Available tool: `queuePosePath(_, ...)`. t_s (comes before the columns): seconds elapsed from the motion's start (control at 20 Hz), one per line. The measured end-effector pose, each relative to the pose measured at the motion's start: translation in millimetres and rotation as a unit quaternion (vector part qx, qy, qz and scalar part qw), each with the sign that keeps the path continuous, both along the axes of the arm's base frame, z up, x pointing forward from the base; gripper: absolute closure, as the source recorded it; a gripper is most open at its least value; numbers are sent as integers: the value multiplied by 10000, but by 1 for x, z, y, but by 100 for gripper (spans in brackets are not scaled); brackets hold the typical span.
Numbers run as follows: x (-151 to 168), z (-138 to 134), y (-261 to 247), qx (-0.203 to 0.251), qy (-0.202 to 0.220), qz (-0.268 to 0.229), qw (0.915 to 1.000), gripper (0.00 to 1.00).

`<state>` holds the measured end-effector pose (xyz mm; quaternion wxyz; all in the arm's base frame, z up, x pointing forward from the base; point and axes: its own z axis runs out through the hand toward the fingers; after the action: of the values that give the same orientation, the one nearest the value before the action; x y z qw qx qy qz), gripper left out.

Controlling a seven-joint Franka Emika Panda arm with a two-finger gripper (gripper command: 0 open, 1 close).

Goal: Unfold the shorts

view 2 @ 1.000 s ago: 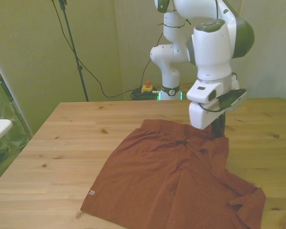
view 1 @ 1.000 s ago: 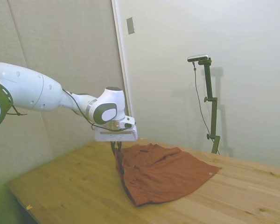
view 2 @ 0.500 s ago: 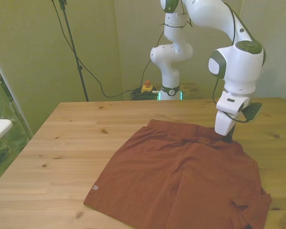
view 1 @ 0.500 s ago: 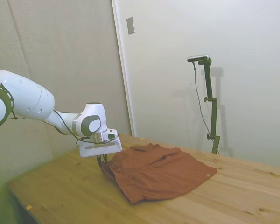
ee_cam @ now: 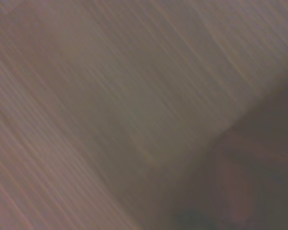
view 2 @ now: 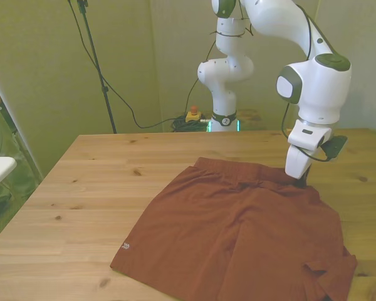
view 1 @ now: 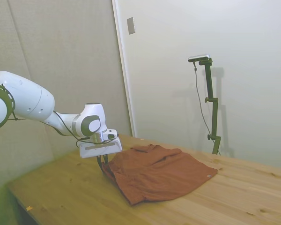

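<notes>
One shorts (view 2: 238, 238), one claw (view 2: 301, 182), one table (view 2: 100, 182)

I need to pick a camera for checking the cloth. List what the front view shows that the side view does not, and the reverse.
Only the front view shows the robot's base behind the table's far edge, the cables on the floor there, and the folded-over corner of the shorts at the front view's right.

Only the side view shows the arm from the flank and the grey plate on the wall.

Both show the rust shorts lying mostly spread on the wooden table, their small pale tag, and the pincer low at the garment's edge.
</notes>
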<state>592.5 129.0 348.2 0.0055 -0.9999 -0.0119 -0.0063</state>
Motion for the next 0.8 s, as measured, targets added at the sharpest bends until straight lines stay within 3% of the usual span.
queuePosePath(0.55, -6, 6, 6, 15, 75, 51, 10000, 0)
queuePosePath(0.8, -13, 45, 6, 175, -55, -13, 9998, 0)
